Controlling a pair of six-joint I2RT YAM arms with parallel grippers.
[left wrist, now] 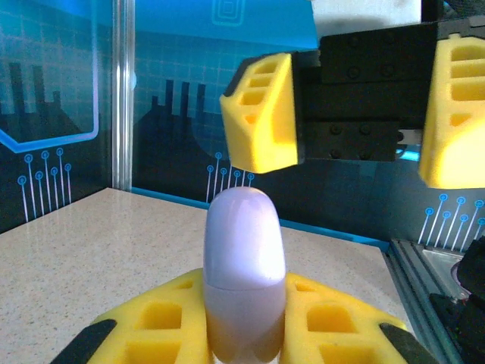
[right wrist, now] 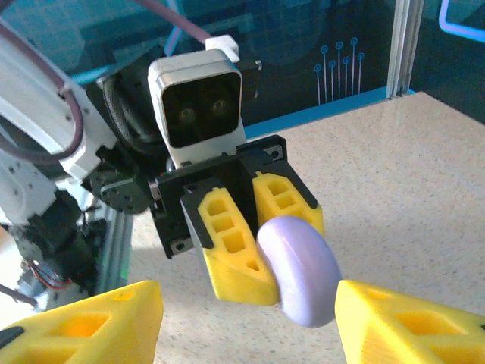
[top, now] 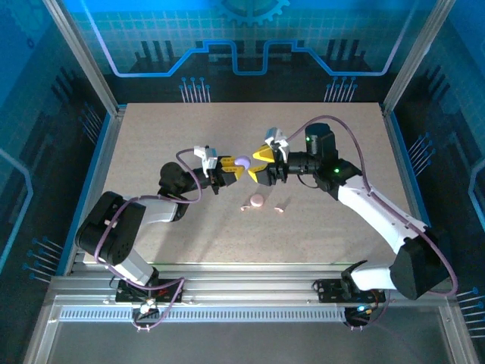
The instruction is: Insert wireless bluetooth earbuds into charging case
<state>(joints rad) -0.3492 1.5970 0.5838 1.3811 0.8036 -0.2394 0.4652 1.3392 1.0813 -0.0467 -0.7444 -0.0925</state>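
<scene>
Nearest my bases, low in the middle of the top view, a pink case lies flat on the table. One pale pink earbud is just to its left and another a little to its right, both loose on the surface.

Above them, at mid-frame, my left gripper is clenched on the lilac case. The case stands on edge between the yellow pads and is raised off the table. A faint seam runs across it just above my grip.

Beyond that, in the upper right of the left wrist view, my right gripper faces the case with its jaws spread wide and nothing in them.

I judge the step is opening this case. My left clamp should stay below the seam. My right fingers should close squarely on the upper half alone and lift gently, so the case does not twist out.
</scene>
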